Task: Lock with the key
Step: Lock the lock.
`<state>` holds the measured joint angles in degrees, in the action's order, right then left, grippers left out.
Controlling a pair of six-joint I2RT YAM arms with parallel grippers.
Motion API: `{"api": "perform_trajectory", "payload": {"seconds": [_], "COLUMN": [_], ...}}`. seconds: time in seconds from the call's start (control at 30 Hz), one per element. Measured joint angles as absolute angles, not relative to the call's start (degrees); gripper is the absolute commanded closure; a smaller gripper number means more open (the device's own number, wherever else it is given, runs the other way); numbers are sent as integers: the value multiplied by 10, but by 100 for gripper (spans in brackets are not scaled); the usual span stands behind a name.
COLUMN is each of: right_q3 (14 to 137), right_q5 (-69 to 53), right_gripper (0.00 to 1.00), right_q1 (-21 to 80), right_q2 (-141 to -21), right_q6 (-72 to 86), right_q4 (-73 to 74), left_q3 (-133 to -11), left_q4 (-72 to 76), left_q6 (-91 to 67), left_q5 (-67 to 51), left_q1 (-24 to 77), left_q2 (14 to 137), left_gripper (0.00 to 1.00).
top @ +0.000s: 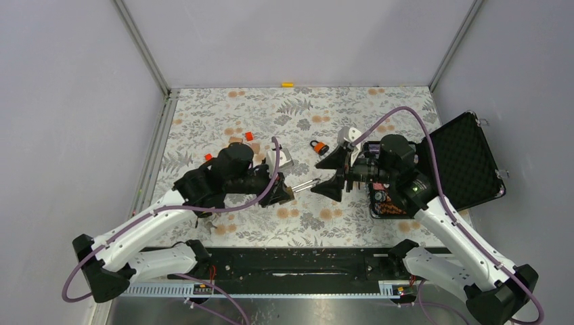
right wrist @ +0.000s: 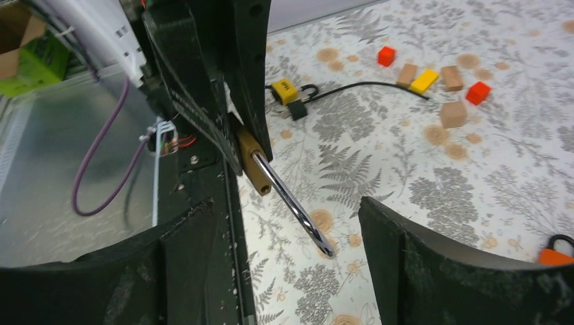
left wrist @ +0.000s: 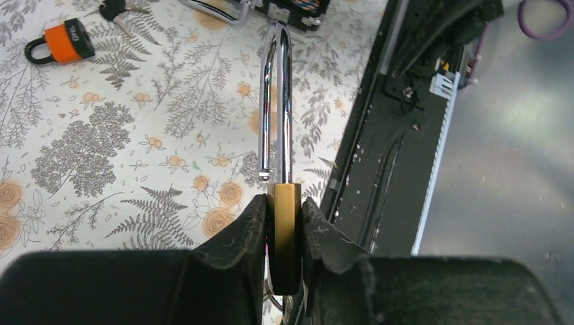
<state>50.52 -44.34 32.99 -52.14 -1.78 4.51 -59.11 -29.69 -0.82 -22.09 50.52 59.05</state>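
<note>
Overhead, two robot arms meet near the middle of a floral table (top: 223,115). The left gripper (left wrist: 284,211) is clamped on the brass body of a padlock (left wrist: 285,237), held edge-on, its long chrome shackle (left wrist: 288,108) pointing to 3 o'clock toward the right arm. The shackle is unlatched: in the left wrist view its free leg ends just short of the body, not seated in it. The right gripper (right wrist: 290,206) is spread wide and holds nothing; its fingers (right wrist: 406,271) stand either side of the shackle's bend, apart from it. An orange lock (top: 319,147) lies at 12 o'clock from the right gripper, with what looks like a black-headed key (left wrist: 115,8) just beside it. The padlock's keyhole end is buried inside the left gripper, so whether a key sits in it cannot be told

The step in hand is likely handing the padlock over to the right gripper. To do it well, the right gripper should close squarely on the bend, hold the shackle steady and take the padlock's weight, then the left grip should open to let the body go once the right grip is firm
</note>
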Motion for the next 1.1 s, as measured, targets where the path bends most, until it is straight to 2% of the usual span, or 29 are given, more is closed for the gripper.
{"api": "perform_trajectory", "payload": {"seconds": [0.1, 0.2, 0.33, 0.5, 0.67, 0.77, 0.83, 0.9, 0.97, 1.03, 1.1], "right_q3": [507, 511, 518, 526, 533, 539, 543, 545, 545, 543, 539], "right_q5": [-482, -514, -557, -598, -624, -631, -631, -630, -621, -599, -568], "right_gripper": [19, 24, 43, 60, 100, 100, 100, 100, 100, 100, 100], "right_q1": [330, 330, 330, 330, 330, 330, 330, 330, 330, 331, 331], "right_q2": [-526, -534, -547, -549, -548, -547, -547, -544, -539, -531, -517], "right_q6": [-28, -29, -24, -14, 5, 18, 27, 44, 69, 91, 112], "right_q4": [58, 61, 62, 61, 53, 52, 53, 45, 30, 8, -15], "left_q3": [-601, -606, -621, -638, -652, -660, -666, -670, -671, -671, -671], "left_q4": [-331, -344, -356, -364, -365, -368, -370, -370, -360, -329, -293], "left_q6": [25, 48, 68, 77, 77, 72, 64, 54, 39, 27, 4], "left_q5": [-248, -270, -297, -321, -333, -338, -340, -343, -344, -341, -326], "left_q1": [505, 505, 505, 505, 505, 503, 503, 503, 503, 503, 503], "left_q2": [578, 566, 558, 557, 557, 559, 561, 561, 560, 558, 553], "left_gripper": [100, 100, 100, 100, 100, 100, 87, 66, 37, 23, 18]}}
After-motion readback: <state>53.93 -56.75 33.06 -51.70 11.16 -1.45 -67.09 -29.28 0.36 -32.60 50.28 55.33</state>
